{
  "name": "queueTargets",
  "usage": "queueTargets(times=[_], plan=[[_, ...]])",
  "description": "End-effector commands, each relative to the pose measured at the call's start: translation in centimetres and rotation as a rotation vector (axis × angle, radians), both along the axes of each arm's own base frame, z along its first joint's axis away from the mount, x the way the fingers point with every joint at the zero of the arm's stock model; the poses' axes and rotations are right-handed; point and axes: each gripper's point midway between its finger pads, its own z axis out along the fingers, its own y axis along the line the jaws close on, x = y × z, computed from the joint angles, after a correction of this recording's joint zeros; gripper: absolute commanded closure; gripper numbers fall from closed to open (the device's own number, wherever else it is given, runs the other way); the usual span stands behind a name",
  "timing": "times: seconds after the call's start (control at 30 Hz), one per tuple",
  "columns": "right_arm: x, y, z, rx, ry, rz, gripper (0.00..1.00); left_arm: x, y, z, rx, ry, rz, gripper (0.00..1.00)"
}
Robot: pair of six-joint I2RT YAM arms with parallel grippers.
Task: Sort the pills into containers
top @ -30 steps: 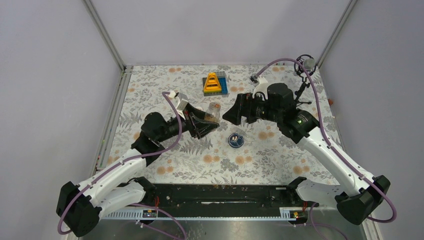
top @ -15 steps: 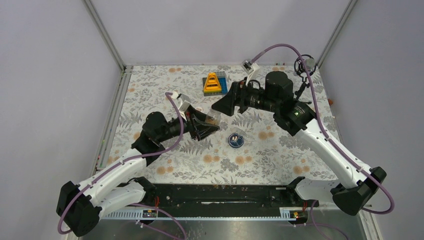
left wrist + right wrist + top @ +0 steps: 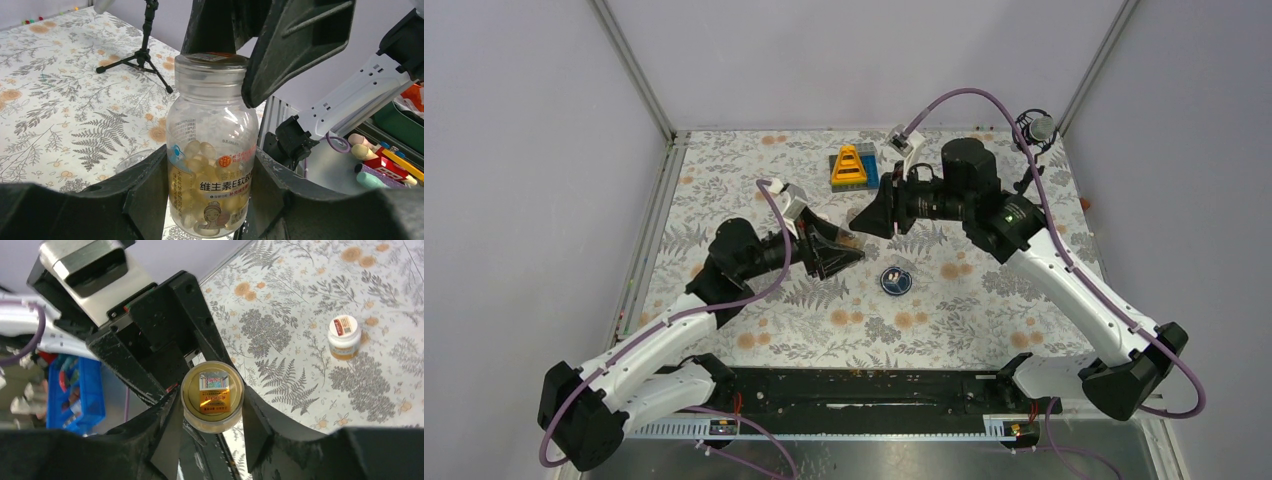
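My left gripper [image 3: 210,154] is shut on a translucent pill bottle [image 3: 212,125] full of pale yellow capsules and holds it upright above the table. My right gripper [image 3: 212,393] comes from the right, and its fingers close on both sides of the bottle's cap [image 3: 212,385], which has a gold sticker. In the top view the two grippers meet, left [image 3: 842,250] and right [image 3: 865,216], and partly hide the bottle. A white bottle with a red label [image 3: 344,336] stands on the table. The dark-blue dish [image 3: 895,280] holds a few pale specks.
A yellow triangular toy on a grey-blue base [image 3: 849,165] stands at the back. A small black tripod [image 3: 1032,135] is at the back right, also in the left wrist view [image 3: 145,52]. Metal frame rails run along the table's sides.
My right arm has swung left and towards the back, bringing its gripper over the bottle's cap. My left gripper has kept the bottle, shifting slightly.
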Motion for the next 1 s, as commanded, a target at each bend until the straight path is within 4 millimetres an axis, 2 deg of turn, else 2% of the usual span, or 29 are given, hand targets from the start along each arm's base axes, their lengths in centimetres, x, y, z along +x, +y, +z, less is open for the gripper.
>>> queueTargets(times=[0.0,0.07,0.13,0.2,0.27,0.3,0.37,0.47,0.63,0.77,0.8,0.97], plan=[[-2.6,-0.5,1.4,0.003,-0.135,0.228,0.76,-1.2,-0.3,3.1,-0.039,-0.065,-0.076,1.0],[-4.5,-1.2,1.1,0.015,-0.187,0.386,0.83,-2.1,-0.5,2.8,-0.028,-0.067,-0.131,1.0],[-6.4,-2.5,0.1,-0.007,-0.24,0.514,0.79,-3.5,-0.9,2.7,-0.024,-0.084,-0.23,1.0],[-6.6,-3.1,-0.9,-0.052,-0.249,0.53,0.76,-4.2,-1.1,2.5,-0.031,-0.098,-0.282,1.0],[-6.1,-3.2,-1.1,-0.073,-0.238,0.502,0.67,-3.9,-1.2,2.2,-0.031,-0.101,-0.272,1.0],[-5.6,-2.9,-0.8,-0.068,-0.238,0.48,0.58,-3.6,-1.2,2.1,-0.029,-0.106,-0.259,1.0],[-4.6,-2.4,-0.3,-0.054,-0.217,0.419,0.35,-3.3,-1.3,2.0,-0.03,-0.112,-0.246,1.0],[-2.4,-1.7,0.0,-0.028,-0.175,0.286,0.19,-3.0,-1.4,2.2,-0.03,-0.118,-0.237,1.0],[-0.9,-1.0,0.2,0.012,-0.074,0.175,0.13,-2.6,-1.4,2.0,-0.028,-0.114,-0.216,1.0],[0.0,-0.9,0.4,0.024,-0.056,0.113,0.15,-2.4,-1.5,1.8,-0.023,-0.108,-0.213,1.0],[0.0,-1.0,0.6,0.027,-0.058,0.111,0.19,-2.4,-1.5,1.7,-0.022,-0.106,-0.212,1.0],[-0.6,-1.2,1.2,0.017,-0.06,0.131,0.52,-2.2,-1.5,1.5,-0.015,-0.095,-0.201,1.0]])
